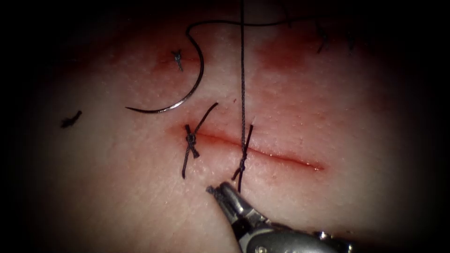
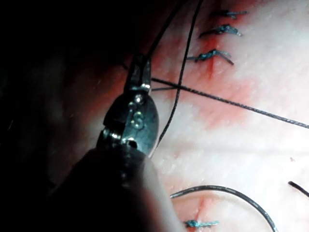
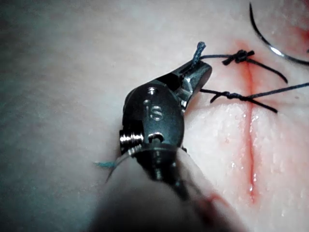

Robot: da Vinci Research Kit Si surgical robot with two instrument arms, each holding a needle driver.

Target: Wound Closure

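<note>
The tissue (image 1: 328, 122) has a cut (image 1: 281, 158) with two knotted stitches, one at its left end (image 1: 190, 139) and one further right (image 1: 243, 160). The curved needle (image 1: 194, 86) lies free on the tissue above the cut's left end, not in the tissue and held by neither tool. Thread (image 1: 242, 70) rises taut from the second knot. My left tool (image 2: 137, 67) is shut on that thread (image 2: 227, 100). Just below the second knot, my right tool (image 1: 213, 189) is shut on a short end of thread (image 3: 199, 48), close to both knots (image 3: 227, 95).
An older stitch (image 1: 177, 58) sits inside the needle's curve. A loose cut piece of thread (image 1: 70, 119) lies far left. More stitches (image 2: 215, 54) lie in a row beyond the left tool. Red fluid (image 1: 281, 51) stains the tissue above the cut.
</note>
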